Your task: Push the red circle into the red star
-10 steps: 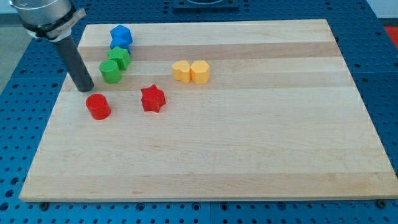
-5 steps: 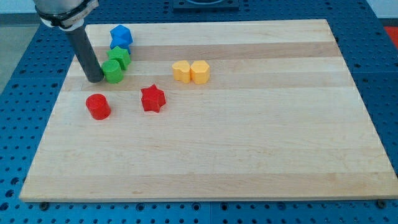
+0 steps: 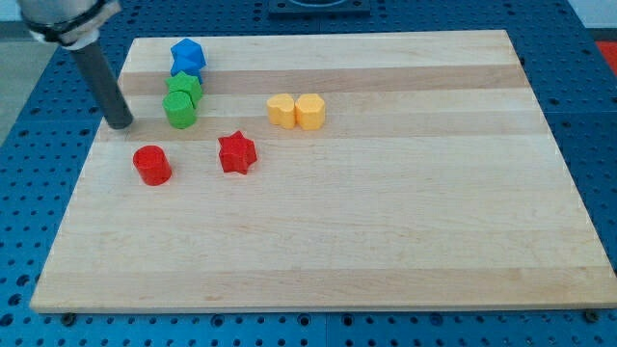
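Note:
The red circle point(image 3: 152, 165) lies on the wooden board near its left edge. The red star point(image 3: 236, 152) lies to its right, with a clear gap between them. My tip point(image 3: 121, 124) rests on the board near its left edge, above and slightly left of the red circle and not touching it. The tip is left of the green blocks and apart from them.
A green circle point(image 3: 179, 109) and a second green block point(image 3: 184, 88) stand above the red circle, with a blue block point(image 3: 187, 55) above them. Two yellow blocks point(image 3: 297, 111) sit side by side right of the green ones. The board's left edge point(image 3: 85, 164) is close.
My tip went up and right to beside the green circle, then back left to the board's edge. The green circle has shifted slightly right. The red blocks have not moved.

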